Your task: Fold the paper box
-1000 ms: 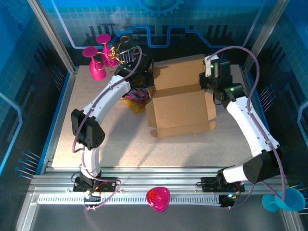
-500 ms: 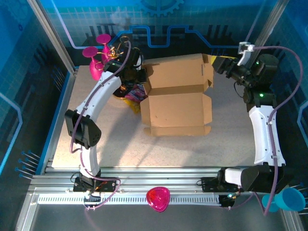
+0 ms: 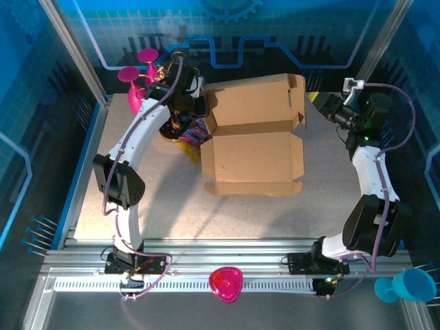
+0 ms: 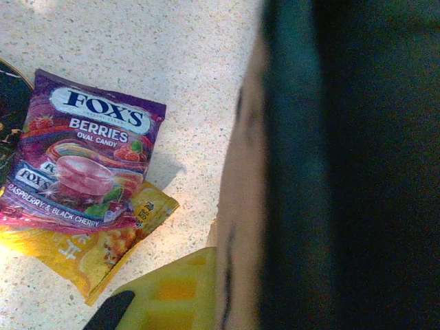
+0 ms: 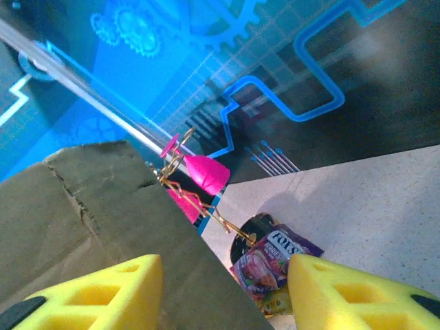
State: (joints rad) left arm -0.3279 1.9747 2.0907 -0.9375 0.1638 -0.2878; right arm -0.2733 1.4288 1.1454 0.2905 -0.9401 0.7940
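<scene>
Box (image 3: pixel 254 144) mid-frame, rear panel tilted up | right gripper (image 5: pixel 223 292) half open near its upper-right corner | left gripper (image 3: pixel 201 104) at upper-left flap, we cannot tell its spread | risk: lopsided push slides box onto candy packet (image 4: pixel 82 172)

Blurred box, cropped pads
Right beside the left gripper's (image 3: pixel 201 106) pad (image 4: pixel 172 299), itself cut off at the bottom edge, the paper box (image 4: pixel 240 206) blurs into darkness, hiding the jaw gap; the right gripper's (image 5: pixel 225 271) pads (image 5: pixel 357 295) are cropped below.
</scene>
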